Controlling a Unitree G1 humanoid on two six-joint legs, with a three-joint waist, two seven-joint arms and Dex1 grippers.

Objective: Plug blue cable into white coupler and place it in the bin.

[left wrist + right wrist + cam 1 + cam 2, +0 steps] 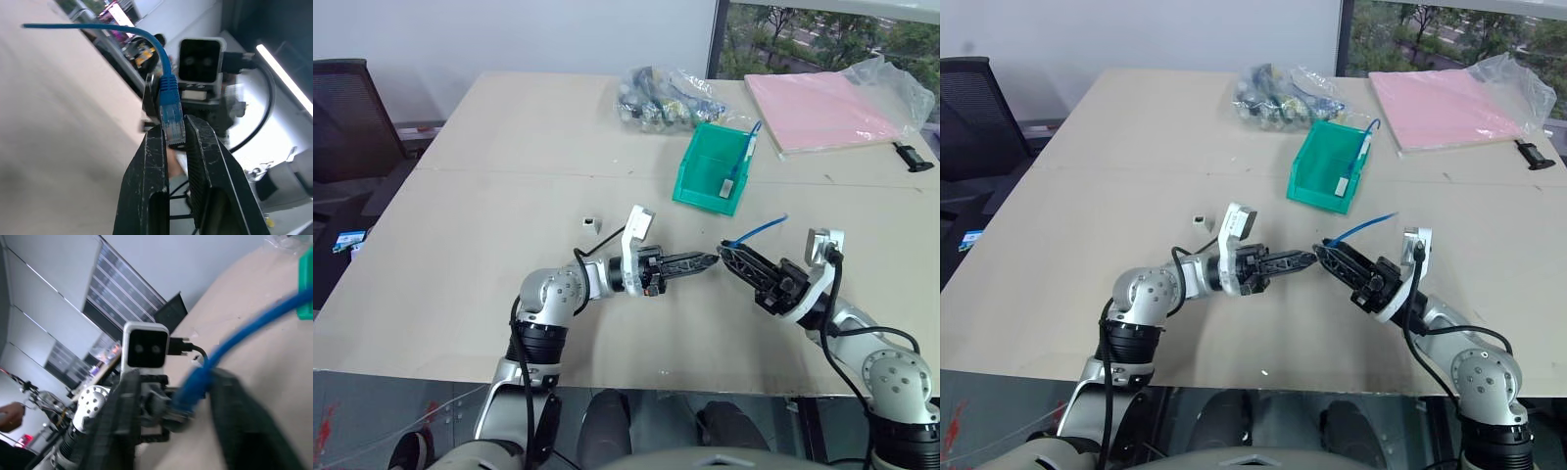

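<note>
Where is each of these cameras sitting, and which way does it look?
Head, both eyes: look down over both arms at the table, the bin and the white coupler.
Left wrist: along the left gripper, shut, toward the right gripper.
Right wrist: along the right gripper toward the left gripper.
Shared: the blue cable.

Non-task items: light wood table [489, 294]. Clear plastic bag of mixed cables [664, 96] at the far side, mid-table. Flat pink folder [822, 110] in the far right corner, lying on a crumpled clear plastic bag [886, 78]. Small black object [913, 157] just beside it. Dark office chair [347, 117] off the table's left.
</note>
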